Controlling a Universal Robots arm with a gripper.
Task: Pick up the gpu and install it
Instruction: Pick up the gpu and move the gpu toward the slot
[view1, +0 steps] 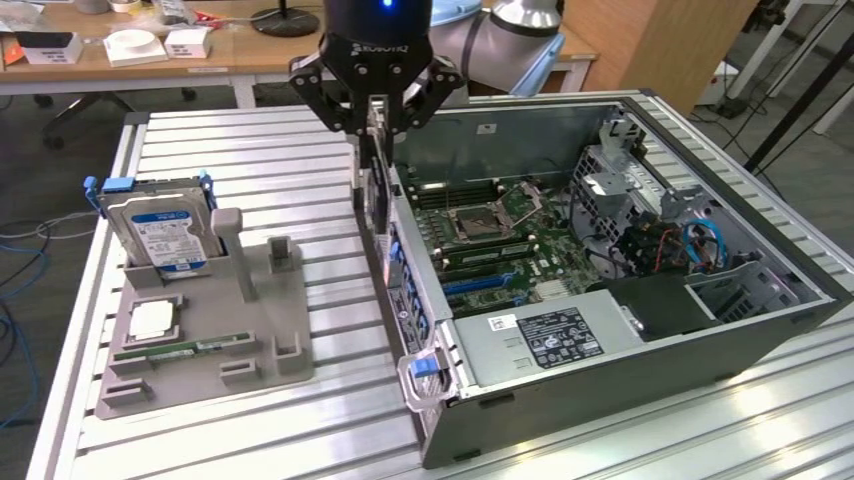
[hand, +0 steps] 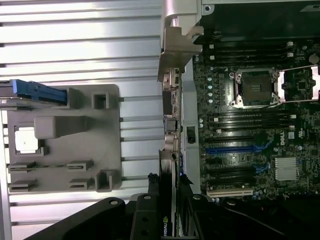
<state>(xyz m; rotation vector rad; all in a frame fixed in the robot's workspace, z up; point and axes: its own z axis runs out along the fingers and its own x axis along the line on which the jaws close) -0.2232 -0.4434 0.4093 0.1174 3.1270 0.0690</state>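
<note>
Slotted aluminium bench (view1: 227, 150), open dark-grey metal PC case (view1: 641, 370) on it. Black robot gripper (view1: 379, 118): jaws pinching thin dark silver-bracketed gpu card (view1: 379, 190) by top edge, card hanging edge-on over case rear wall. Likely light, stiff, fragile; hold by board edge, keep off components.

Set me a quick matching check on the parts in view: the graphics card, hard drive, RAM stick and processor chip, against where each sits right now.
Things:
1. black gpu card with silver bracket
2. silver hard drive with blue-white label
3. narrow green RAM stick
4. square silver processor chip

Places:
A. lying flat in a square recess of the grey plastic holder
B. clamped on edge in the black gripper, by the wall of the open dark computer case
C. standing upright in the holder
D. standing on its long edge in slots of the holder

Pairs: 1-B, 2-C, 3-D, 4-A
</note>
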